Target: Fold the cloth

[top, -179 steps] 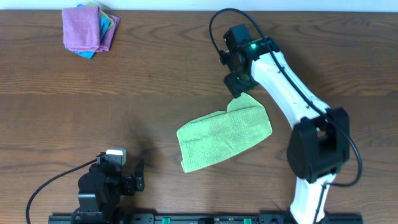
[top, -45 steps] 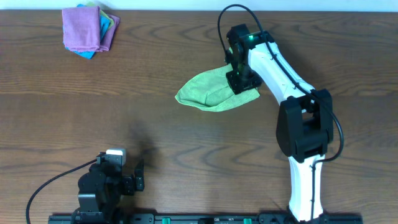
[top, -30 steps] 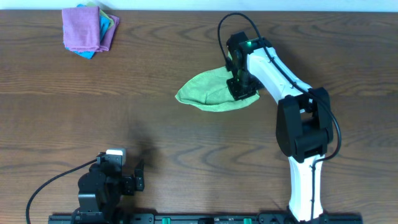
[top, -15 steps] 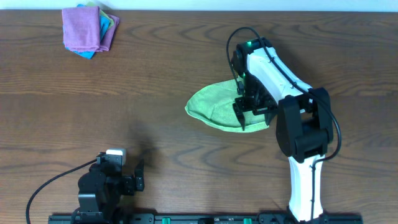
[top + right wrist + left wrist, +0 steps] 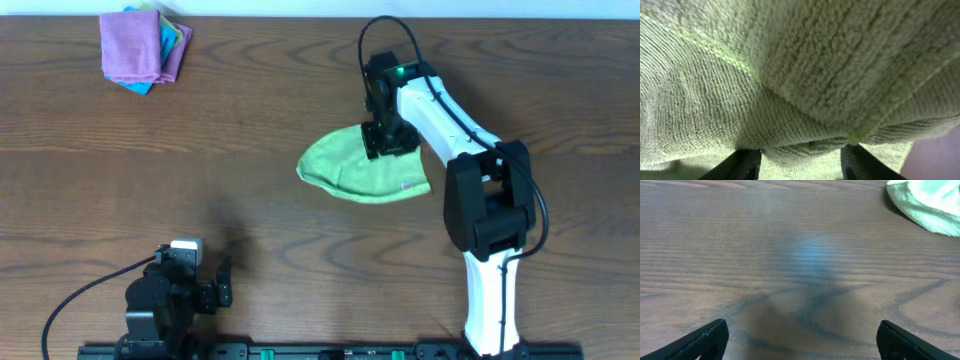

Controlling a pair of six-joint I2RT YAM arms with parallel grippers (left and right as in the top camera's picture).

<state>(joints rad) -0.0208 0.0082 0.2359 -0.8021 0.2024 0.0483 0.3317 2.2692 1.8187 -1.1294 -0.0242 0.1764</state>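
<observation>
Holding the right claw part open on the cloth, right of centre on the table, nearer the far edge. Holding the left claw spread wide, empty, by the near edge.

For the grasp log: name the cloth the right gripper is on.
The lime-green cloth, mid-table under the right gripper; the purple cloth sits folded at the far left corner.
</observation>
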